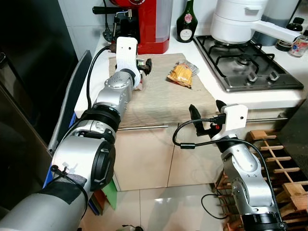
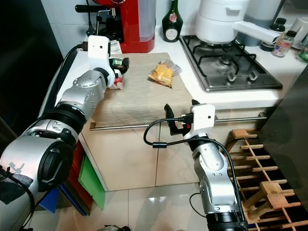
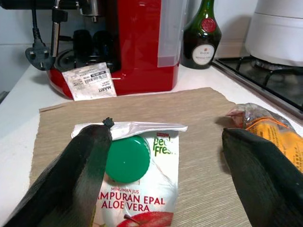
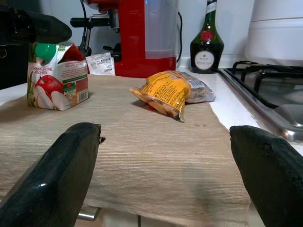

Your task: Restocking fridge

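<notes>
Left arm [image 1: 77, 163]: nearest my head camera I see its silver shoulder and elbow shells, smooth metal with black joints, reaching forward over the counter.
Left gripper [image 3: 165, 175]: I read its two black fingers as spread wide, pointing level at the juice carton from the front; one finger [image 3: 80, 175] overlaps the carton's edge in the wrist view, and I cannot tell whether it touches.
Juice carton [image 4: 57, 75]: a small printed box with an apple picture and a round green cap [image 3: 127, 158], standing upright on the mat at its left rear part, near the red machine.
Right gripper [image 1: 208, 115]: I see it held in front of the counter's front edge, low, fingers wide apart, nothing between them.
Snack packet [image 1: 181, 73]: crinkled yellow-orange film, lying flat on the mat to the right of the carton, well apart from it.
Mat [image 1: 163, 98]: beige woven cloth, ribbed texture, covering the white counter [image 1: 269, 98] to its front edge.
Counter rear: a glossy red coffee machine [image 1: 147, 26], a paper label [image 3: 90, 81] beside its base, and a dark green bottle [image 1: 186, 21] with a round seal.
Hob [image 1: 245, 62]: brushed steel, black grates, a white pot [image 1: 236, 19] on it.
Below: pale cabinet fronts with a steel rail [image 2: 139, 126], glossy tiled floor [image 1: 163, 207], and a wooden rack [image 1: 279, 159] at right.
</notes>
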{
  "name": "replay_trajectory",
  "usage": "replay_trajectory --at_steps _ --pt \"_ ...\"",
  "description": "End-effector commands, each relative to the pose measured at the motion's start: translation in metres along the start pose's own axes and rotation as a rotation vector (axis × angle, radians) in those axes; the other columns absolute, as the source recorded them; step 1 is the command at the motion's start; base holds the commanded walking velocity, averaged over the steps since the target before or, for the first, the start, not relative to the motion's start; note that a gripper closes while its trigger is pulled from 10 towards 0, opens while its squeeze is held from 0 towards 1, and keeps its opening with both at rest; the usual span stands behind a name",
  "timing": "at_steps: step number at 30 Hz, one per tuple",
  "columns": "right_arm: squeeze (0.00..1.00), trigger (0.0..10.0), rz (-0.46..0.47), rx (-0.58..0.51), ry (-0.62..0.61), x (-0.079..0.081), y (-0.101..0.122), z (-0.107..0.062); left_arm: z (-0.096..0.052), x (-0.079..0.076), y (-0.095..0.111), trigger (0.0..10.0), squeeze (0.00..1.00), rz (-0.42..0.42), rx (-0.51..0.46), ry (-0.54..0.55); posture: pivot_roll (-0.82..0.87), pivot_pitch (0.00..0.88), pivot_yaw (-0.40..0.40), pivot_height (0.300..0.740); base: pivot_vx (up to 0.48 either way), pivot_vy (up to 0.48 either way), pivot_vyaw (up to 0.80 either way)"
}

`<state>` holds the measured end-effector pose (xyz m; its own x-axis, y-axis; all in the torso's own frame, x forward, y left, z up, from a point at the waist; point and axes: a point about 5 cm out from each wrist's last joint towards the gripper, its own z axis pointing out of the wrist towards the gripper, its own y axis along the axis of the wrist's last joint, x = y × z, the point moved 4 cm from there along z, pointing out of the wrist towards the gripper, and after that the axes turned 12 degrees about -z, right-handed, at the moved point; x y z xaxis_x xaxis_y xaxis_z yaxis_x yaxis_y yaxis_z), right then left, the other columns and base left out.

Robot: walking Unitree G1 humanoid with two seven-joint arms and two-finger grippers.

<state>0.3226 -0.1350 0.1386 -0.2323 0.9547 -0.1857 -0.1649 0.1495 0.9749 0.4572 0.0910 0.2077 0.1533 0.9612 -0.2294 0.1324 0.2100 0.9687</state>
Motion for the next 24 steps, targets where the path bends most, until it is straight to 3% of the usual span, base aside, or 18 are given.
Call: replay_trajectory --at_steps 1,12,24 --pt "0.0 10.0 -0.007 0.012 0.005 0.002 -0.001 0.0 -0.009 0.01 -0.066 0.0 0.0 -0.031 0.231 0.04 -0.22 0.0 0.062 0.74 0.0 0.0 0.0" --pt "0.0 10.0 -0.01 0.013 0.005 0.002 -0.001 0.001 -0.014 0.019 -0.081 0.0 0.0 0.013 0.267 0.067 -0.22 0.0 0.063 0.74 0.0 0.0 0.0" --pt "0.0 10.0 -0.01 0.016 0.005 0.002 -0.002 0.001 -0.011 0.02 -0.068 0.0 0.0 0.002 0.208 0.061 -0.22 0.0 0.063 0.74 0.0 0.0 0.0"
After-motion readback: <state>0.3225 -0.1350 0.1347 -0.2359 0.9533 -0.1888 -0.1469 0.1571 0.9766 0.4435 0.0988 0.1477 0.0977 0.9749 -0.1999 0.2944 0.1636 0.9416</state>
